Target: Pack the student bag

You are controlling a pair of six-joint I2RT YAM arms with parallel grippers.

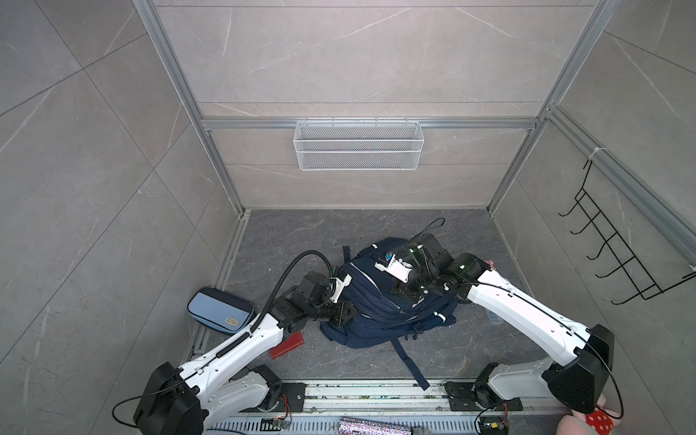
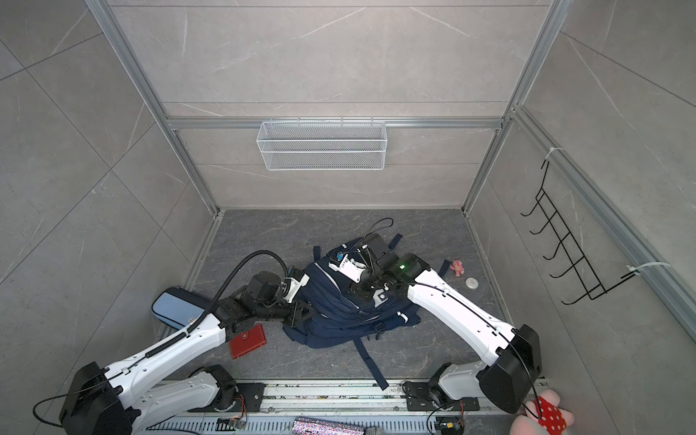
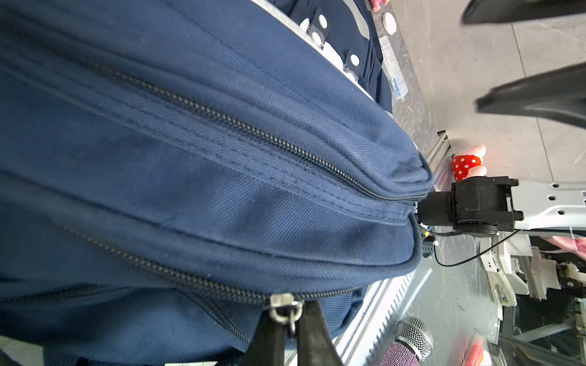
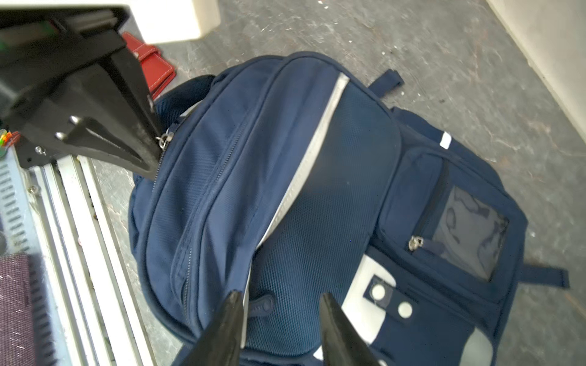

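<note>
In both top views the student bag point(image 1: 376, 320) lies low in the middle of the frame, and our left gripper point(image 1: 339, 314) is at its left edge. In the left wrist view we see that gripper clamped on the zip pull point(image 3: 284, 310) at the bottom edge. In the right wrist view our right gripper point(image 4: 281, 299) holds its fingers apart at bottom centre, over the bag

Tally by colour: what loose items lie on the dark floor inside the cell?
Navy: 1, student bag
Light blue: 1, pencil case
Red: 1, wallet
Pink: 1, small toy
White: 1, round disc
Clear: 1, plastic box
Total: 6
</note>
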